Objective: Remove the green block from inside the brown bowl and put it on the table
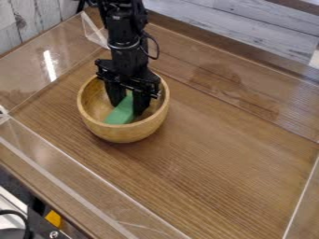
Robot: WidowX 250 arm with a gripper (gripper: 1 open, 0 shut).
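The brown bowl (122, 127) sits left of centre on the table (225, 140). Inside it the green block (122, 112) leans at a slant, its lower end resting on the bowl's floor. My black gripper (129, 94) points straight down into the bowl, and its fingers are shut on the block's upper end. The arm rises from it toward the top of the view. The top part of the block is hidden between the fingers.
Clear plastic walls (75, 191) edge the tabletop at the front, left and right. A pale plank wall (249, 23) runs behind. Bare wood lies to the right of the bowl and in front of it.
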